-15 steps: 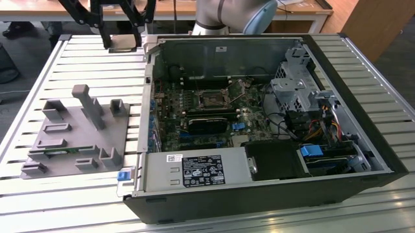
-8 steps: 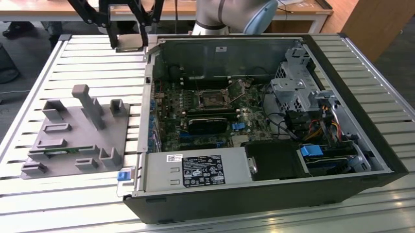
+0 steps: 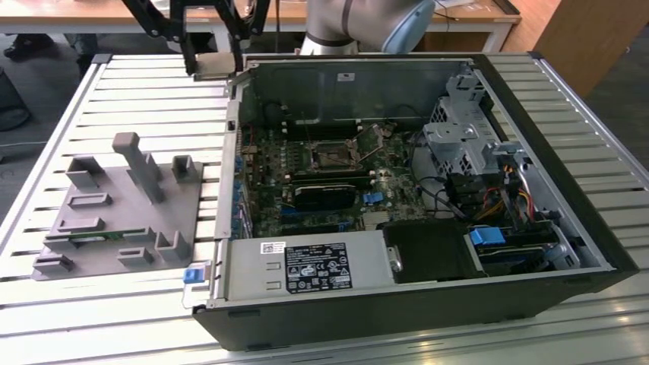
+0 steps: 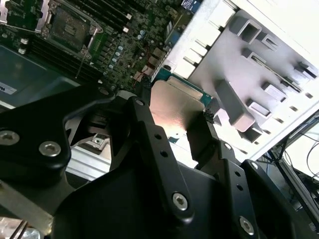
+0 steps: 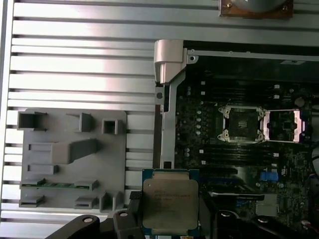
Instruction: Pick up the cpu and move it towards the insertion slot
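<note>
My gripper [image 3: 215, 61] is shut on the cpu [image 3: 216, 70] and holds it in the air above the far corner of the open computer case, on the exterior view's left. In the first wrist view the cpu [image 5: 169, 201] shows its silvery metal top and green rim between the black fingers [image 5: 127, 221]. The second wrist view shows the gripper [image 4: 172, 113] clamped on the edges of the cpu [image 4: 174, 102]. The insertion slot [image 3: 330, 154] is a dark square socket in a metal frame on the motherboard, also in both wrist views [image 5: 242, 123] [image 4: 70, 25]. Its bracket [image 5: 284, 124] is flipped open beside it.
A grey plastic tray [image 3: 112, 228] with upright blocks and recesses lies on the slatted metal table [image 3: 152, 99], on the exterior view's left of the case. A thin green memory stick [image 5: 55, 184] sits in the tray. The case wall [image 5: 167, 99] stands between tray and motherboard. Drive cage and cables [image 3: 476, 160] fill the case's other side.
</note>
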Controlling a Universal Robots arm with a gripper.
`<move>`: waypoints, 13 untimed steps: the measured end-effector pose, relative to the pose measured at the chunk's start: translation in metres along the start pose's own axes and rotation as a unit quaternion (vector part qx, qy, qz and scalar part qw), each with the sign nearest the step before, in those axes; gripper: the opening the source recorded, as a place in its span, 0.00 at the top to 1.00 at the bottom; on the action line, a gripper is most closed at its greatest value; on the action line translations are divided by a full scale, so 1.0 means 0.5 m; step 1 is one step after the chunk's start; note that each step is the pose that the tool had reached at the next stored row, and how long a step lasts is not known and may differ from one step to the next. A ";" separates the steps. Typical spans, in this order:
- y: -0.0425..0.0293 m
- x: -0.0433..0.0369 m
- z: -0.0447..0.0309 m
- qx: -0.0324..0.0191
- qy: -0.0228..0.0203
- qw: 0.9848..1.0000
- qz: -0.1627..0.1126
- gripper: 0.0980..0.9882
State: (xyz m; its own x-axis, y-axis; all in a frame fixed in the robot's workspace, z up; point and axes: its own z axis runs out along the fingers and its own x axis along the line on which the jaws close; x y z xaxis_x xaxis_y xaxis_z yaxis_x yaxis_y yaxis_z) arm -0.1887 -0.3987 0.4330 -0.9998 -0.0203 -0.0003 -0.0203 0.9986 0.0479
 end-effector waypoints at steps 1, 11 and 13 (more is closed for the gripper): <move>0.000 -0.003 0.000 0.000 0.000 1.000 0.000 0.51; 0.005 -0.034 0.001 -0.001 0.000 1.000 0.000 0.51; 0.007 -0.041 0.001 -0.001 0.000 1.000 0.000 0.51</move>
State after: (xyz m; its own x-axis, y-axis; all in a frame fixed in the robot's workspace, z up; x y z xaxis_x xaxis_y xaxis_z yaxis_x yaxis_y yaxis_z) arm -0.1684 -0.3946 0.4328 -0.9998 -0.0203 -0.0002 -0.0203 0.9986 0.0489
